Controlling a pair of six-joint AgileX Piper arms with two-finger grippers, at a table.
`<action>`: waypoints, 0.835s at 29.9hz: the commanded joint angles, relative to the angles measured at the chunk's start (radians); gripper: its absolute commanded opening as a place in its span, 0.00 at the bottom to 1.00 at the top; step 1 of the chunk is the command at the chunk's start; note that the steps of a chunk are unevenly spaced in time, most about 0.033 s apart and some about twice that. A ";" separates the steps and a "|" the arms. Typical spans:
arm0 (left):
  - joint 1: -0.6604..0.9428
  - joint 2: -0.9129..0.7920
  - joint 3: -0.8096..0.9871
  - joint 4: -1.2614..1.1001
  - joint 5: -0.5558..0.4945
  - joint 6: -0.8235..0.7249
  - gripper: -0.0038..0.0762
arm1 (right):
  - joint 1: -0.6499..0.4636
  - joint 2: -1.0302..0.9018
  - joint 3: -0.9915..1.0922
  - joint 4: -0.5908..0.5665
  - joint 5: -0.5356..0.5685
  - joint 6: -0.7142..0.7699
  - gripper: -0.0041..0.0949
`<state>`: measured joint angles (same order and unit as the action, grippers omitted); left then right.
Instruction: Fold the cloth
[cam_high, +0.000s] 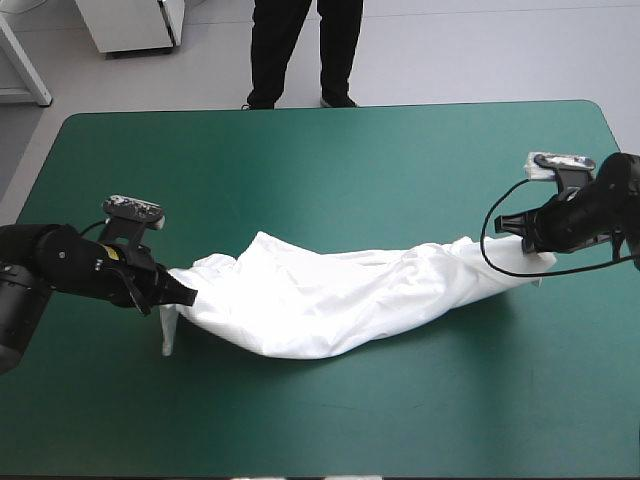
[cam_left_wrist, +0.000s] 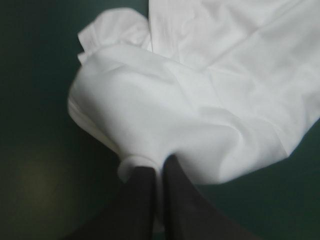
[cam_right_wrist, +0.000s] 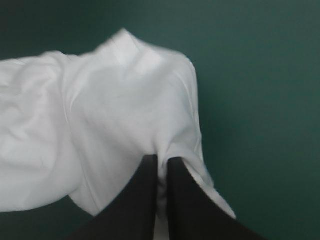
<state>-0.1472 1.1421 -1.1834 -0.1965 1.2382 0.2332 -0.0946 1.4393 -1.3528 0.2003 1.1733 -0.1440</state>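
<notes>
The T-shirt (cam_high: 330, 295) stretches as a sagging band over the table (cam_high: 330, 160). The left gripper (cam_left_wrist: 159, 169) pinches one end, the right gripper (cam_right_wrist: 162, 161) the other.

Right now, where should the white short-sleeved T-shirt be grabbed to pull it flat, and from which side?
At its two narrow ends, from the table's left and right. The white short-sleeved T-shirt is drawn into a long band sagging onto the teal-green table cover, so end grips should stretch it. The left claw and right claw are shut there.
</notes>
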 joint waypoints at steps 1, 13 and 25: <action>-0.003 -0.086 -0.106 -0.053 0.049 -0.002 0.04 | -0.002 -0.144 -0.103 0.037 0.018 0.003 0.03; -0.003 -0.283 -0.513 -0.100 0.049 0.033 0.04 | -0.002 -0.398 -0.480 0.083 0.037 0.044 0.03; -0.003 -0.350 -0.723 -0.184 0.053 -0.140 0.04 | 0.035 -0.595 -0.505 0.117 0.043 0.082 0.03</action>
<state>-0.1472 0.7920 -1.8972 -0.3593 1.2611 0.1525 -0.0856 0.8602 -1.8371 0.3314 1.2495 -0.0804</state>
